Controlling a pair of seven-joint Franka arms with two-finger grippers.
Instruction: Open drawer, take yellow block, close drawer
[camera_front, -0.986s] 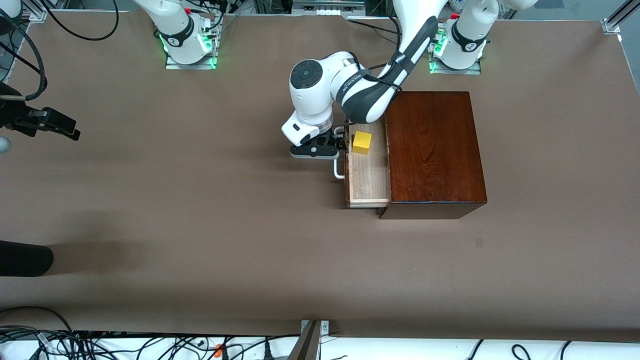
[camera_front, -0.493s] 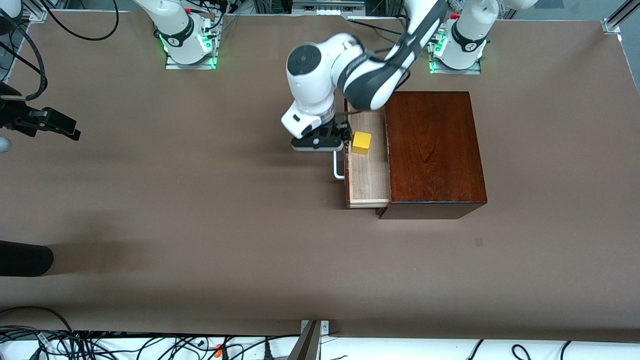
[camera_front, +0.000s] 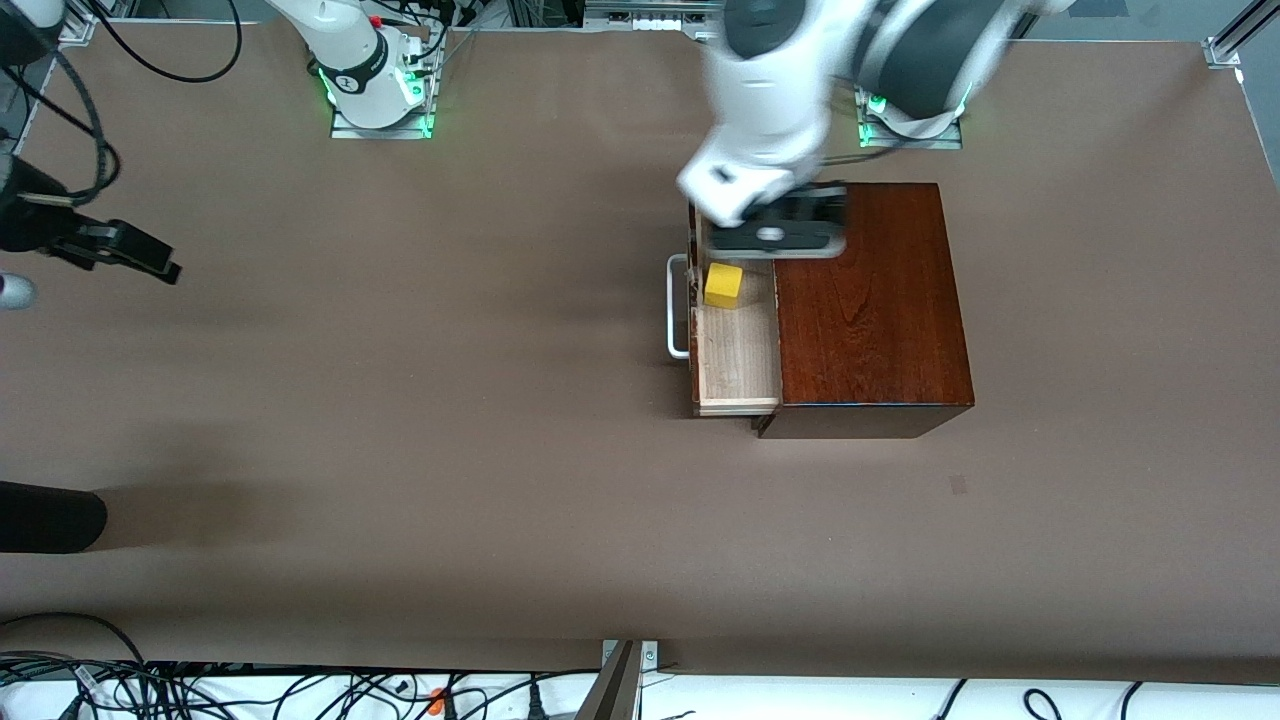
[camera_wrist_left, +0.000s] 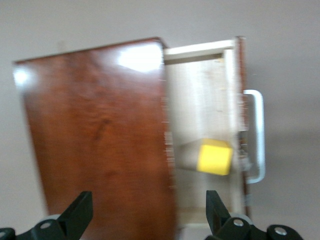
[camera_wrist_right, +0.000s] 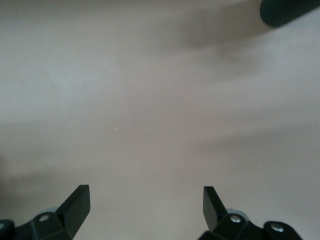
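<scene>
While the pale wooden drawer (camera_front: 738, 350) with its white bar handle (camera_front: 676, 306) stands pulled out of the glossy dark mahogany box (camera_front: 868, 300), the small yellow cube (camera_front: 723, 285) sits inside it. Over the box's edge and the drawer hangs the left gripper (camera_front: 778, 237), fingers (camera_wrist_left: 77, 214) spread and empty. Waiting above bare brown bench (camera_front: 400, 420), the right gripper (camera_front: 150, 262) has its fingers (camera_wrist_right: 76, 204) spread too.

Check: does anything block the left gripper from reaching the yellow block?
Nothing visible does. The drawer is pulled out, the block sits uncovered in it, and the open left gripper hangs above the box edge beside it.
</scene>
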